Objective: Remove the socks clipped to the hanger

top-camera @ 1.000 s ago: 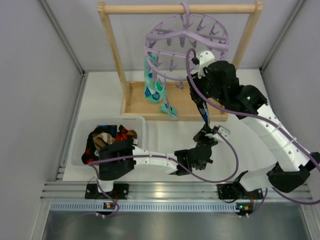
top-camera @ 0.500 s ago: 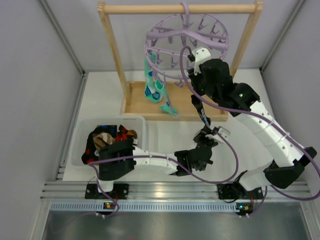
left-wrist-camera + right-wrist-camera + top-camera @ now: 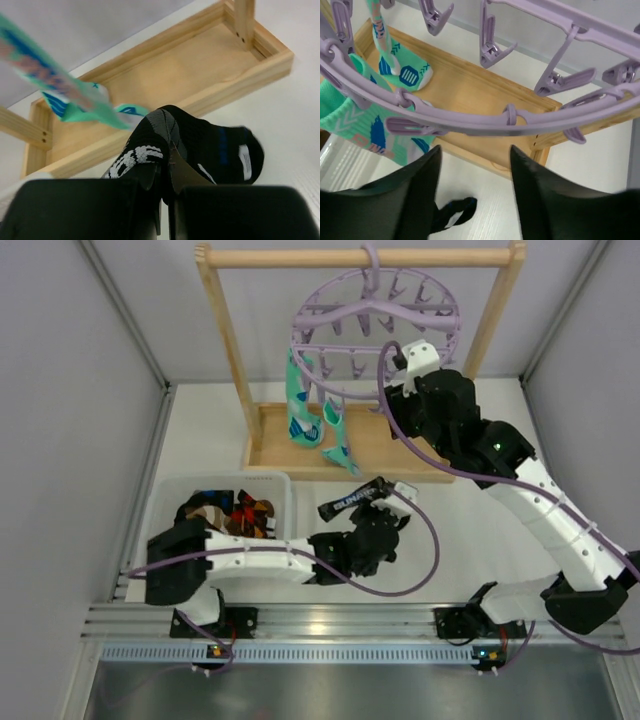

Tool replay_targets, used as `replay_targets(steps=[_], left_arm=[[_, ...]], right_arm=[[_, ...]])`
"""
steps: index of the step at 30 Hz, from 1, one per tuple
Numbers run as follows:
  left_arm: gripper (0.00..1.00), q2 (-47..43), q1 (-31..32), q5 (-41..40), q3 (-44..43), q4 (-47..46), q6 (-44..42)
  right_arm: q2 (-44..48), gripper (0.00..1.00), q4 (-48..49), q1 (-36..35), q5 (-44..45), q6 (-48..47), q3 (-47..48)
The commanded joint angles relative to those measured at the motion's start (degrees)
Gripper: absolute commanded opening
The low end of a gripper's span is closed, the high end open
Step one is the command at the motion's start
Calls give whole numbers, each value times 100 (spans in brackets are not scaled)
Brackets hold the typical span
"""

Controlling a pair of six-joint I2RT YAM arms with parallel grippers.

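Wooden rack stands at the back of the surface, with the lavender hanger hooked on its rail and teal socks clipped at its left. The bin holds patterned socks. Right pincer gapes empty under the hanger's ring. Left pincer is clamped on the black sock, in front of the rack.

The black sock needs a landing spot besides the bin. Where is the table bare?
Bare table lies left of the frame, behind the bin, and again between the left gripper and the right arm. Crowded: the bin, heaped with socks, and the frame's base under the hanging teal socks.
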State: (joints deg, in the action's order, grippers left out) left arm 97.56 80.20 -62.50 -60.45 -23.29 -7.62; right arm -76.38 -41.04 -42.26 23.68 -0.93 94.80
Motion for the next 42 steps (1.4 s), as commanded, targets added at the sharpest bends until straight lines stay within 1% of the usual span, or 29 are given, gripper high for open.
replay_targets(steps=[1,2,3,4,6,7,8,9,12,13,16,17,19,20,21,22,23,24,25,26,29,30,32,33,34,36,37,42], left_arm=[[0,-1394,-294,35,-222,1711,1279],[0,-1571,-408,80,-361,2070,1567],[0,-1721,-453,80,-424,2727,1701],[0,-2018,-514,71,-485,3020,1815],[0,-2510,-646,28,-565,3443,2079],[0,-2679,-672,-16,-565,3819,2141],[0,-2855,-725,-78,-565,3953,2229],[0,-3187,-743,-130,-565,4094,2247],[0,-3715,-944,-193,-783,4849,2414],[0,-3813,-1058,-184,-863,5304,2466],[0,-4086,-1743,-44,-1161,6114,2887],[0,-4148,-2250,175,-1206,6587,3184],[0,-4350,-2788,413,-1215,6994,3406],[0,-4411,-3304,440,-1163,7196,3729],[0,-4586,-3536,536,-1075,7503,3845],[0,-4701,-3755,676,-927,7488,3873],[0,-4789,-4123,817,-586,7488,4047],[0,-4886,-4275,1166,-443,7453,4153],[0,-4895,-4468,1283,-276,7453,4224],[0,-4869,-4531,1328,12,7435,4529],[0,-4668,-4628,1433,506,7216,5013],[0,-4597,-4680,1538,908,7076,5085],[0,-4605,-4917,2126,1384,6462,5226],[0,-4675,-5057,2450,1865,6199,5227],[0,-4719,-5415,3045,2139,5683,5261],[0,-4781,-5882,3681,2718,5328,5332],[0,-4799,-6267,3988,2870,5108,5393],[0,-4992,-6798,4193,3328,4878,5701]], right_arm=[[500,61,465,103,207,58,-234],[562,67,474,147,198,293,-295],[641,73,474,183,207,330,-418],[807,81,474,235,198,365,-497],[992,89,535,253,155,444,-777],[1167,92,544,253,154,462,-866],[1256,98,561,262,198,506,-945],[1353,99,570,262,259,506,-1120],[1590,99,588,297,470,559,-1332],[1669,99,562,323,471,576,-1368],[1766,99,500,333,436,655,-1438],[1793,99,509,341,436,690,-1482],[1863,99,544,341,436,708,-1526],[1872,99,535,350,436,708,-1544],[1890,99,535,350,427,717,-1561],[1899,100,535,350,409,717,-1570],[1907,100,561,350,357,743,-1588],[1925,99,596,341,322,752,-1649],[1951,99,640,350,260,752,-1675],[1960,99,710,350,225,778,-1719],[1916,99,799,341,14,831,-1746],[1916,99,825,341,-47,831,-1781],[1908,99,886,341,-153,858,-1886],[1934,99,913,341,-197,866,-1930],[1951,100,948,333,-232,866,-1983],[1995,100,1018,341,-259,875,-2106],[2021,99,1036,341,-268,866,-2133],[2101,99,1080,341,-268,857,-2256]])
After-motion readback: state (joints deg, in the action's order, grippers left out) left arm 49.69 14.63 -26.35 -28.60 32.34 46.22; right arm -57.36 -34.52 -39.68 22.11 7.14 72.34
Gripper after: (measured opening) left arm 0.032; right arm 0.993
